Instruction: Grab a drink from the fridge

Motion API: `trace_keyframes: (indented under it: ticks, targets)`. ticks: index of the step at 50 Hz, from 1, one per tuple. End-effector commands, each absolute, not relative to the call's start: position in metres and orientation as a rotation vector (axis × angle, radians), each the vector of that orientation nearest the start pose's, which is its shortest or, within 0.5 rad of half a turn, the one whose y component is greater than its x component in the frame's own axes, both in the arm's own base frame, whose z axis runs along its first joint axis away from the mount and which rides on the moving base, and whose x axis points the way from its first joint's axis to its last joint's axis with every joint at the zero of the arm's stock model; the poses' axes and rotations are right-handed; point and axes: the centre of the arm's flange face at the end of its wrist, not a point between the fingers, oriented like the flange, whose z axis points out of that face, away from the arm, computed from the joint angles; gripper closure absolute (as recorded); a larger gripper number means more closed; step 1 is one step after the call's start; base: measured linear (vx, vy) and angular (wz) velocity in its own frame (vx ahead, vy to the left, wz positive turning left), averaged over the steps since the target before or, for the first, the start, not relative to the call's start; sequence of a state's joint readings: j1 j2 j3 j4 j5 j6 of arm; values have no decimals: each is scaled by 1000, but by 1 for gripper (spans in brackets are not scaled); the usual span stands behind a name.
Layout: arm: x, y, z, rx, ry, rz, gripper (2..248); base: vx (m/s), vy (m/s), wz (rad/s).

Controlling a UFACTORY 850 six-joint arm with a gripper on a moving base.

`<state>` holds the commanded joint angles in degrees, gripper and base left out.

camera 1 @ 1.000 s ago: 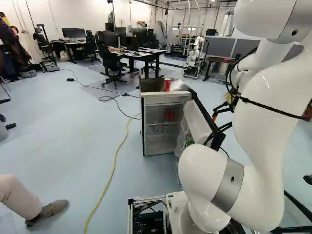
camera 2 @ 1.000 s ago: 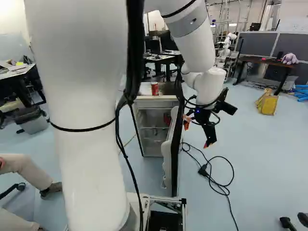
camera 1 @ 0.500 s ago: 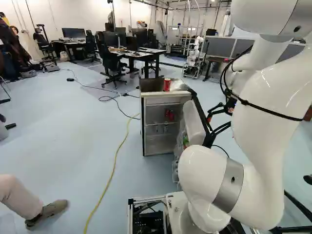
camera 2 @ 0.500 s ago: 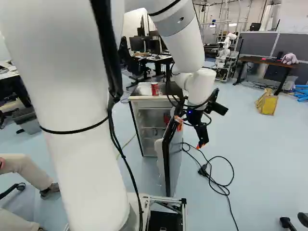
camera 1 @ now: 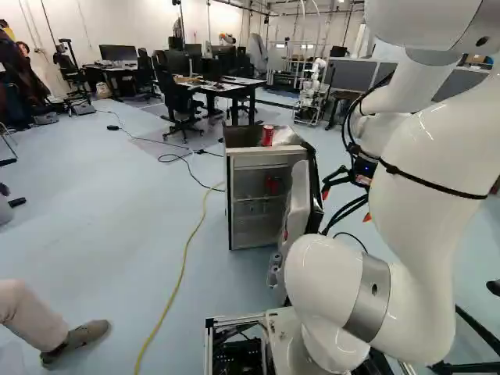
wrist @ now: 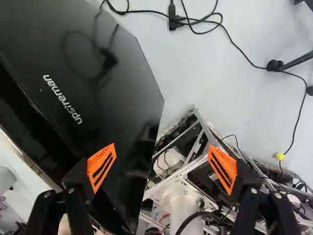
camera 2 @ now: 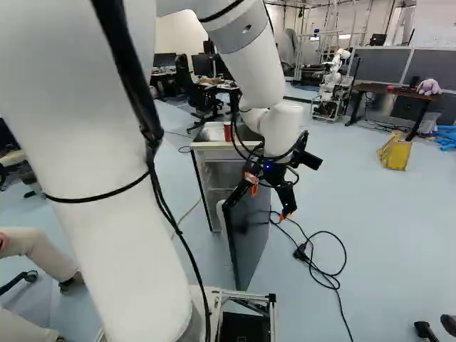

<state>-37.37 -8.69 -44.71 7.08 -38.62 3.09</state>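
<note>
from seven and five o'clock behind the arm (camera 2: pixel 78 142), my base views face twelve, slightly down, sharing the fridge (camera 1: pixel 250 160); my wrist view, close by its door (wrist: pixel 112 88), looks down toward the base (wrist: pixel 181 170).

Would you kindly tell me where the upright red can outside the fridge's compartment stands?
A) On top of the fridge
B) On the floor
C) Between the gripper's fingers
A: the red can stands upright on top of the fridge, above its open compartment.
</note>
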Motion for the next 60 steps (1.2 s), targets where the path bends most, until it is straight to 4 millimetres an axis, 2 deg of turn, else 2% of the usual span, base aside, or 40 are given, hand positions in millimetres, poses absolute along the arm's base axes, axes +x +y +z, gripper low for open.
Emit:
trace_keyframes:
  ticks: [60]
  targets:
    - [345, -149, 400, -2950, 879, -62, 3, 0, 0, 0]
